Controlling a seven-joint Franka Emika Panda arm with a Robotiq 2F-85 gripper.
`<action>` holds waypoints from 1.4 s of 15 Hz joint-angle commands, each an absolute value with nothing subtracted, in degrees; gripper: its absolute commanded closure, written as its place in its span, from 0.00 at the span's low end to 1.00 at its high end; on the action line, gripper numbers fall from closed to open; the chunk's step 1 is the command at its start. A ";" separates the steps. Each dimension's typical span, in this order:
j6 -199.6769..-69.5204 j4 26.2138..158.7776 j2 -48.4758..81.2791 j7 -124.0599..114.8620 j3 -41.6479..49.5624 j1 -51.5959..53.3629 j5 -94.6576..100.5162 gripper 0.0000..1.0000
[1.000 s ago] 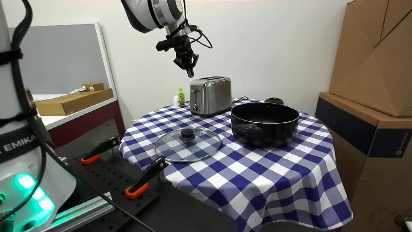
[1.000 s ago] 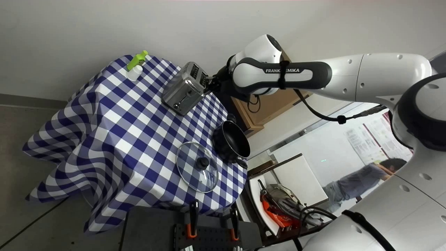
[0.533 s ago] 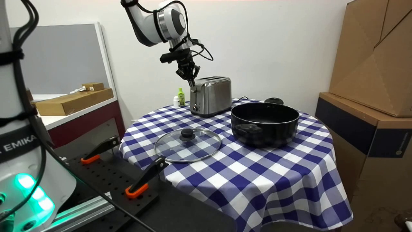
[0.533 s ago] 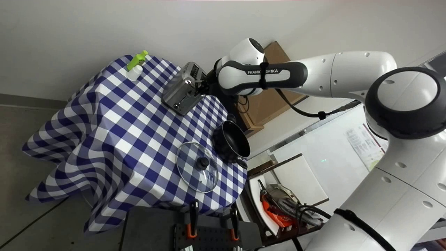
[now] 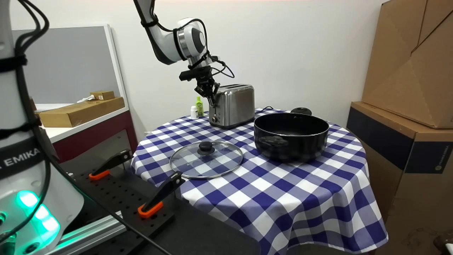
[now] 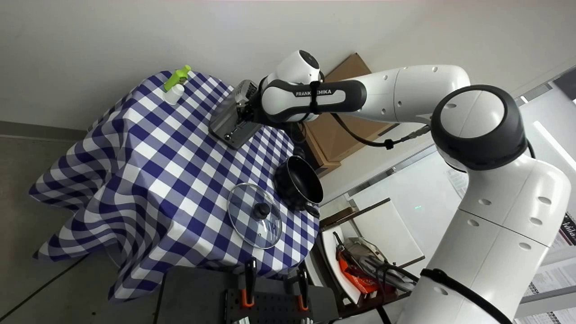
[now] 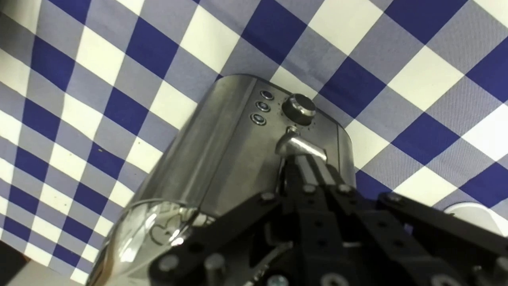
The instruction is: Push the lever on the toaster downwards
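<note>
Near the toaster [image 5: 236, 107], the black pot [image 5: 293, 148] stands open.

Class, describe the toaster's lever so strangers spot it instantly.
On the blue-white checkered tablecloth stands a boxy silver metal toaster. On its end face, nearest the black gripper, sits the shiny silver lever: bar-shaped, unlike the round dark-topped knob.

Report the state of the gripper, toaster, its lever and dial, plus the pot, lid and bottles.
Gripper: shut, at the lever
Lever: partly hidden by the gripper; how far down, cannot tell
Toaster: upright
Dial: setting unreadable
Pot: upright, uncovered
Glass lid: off the pot, knob up
Green bottle: upright
White bottle: upright
</note>
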State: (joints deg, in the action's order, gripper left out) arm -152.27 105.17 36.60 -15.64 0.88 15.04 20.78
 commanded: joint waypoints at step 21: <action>-135.99 114.97 21.99 -3.76 -7.32 4.85 -2.28 1.00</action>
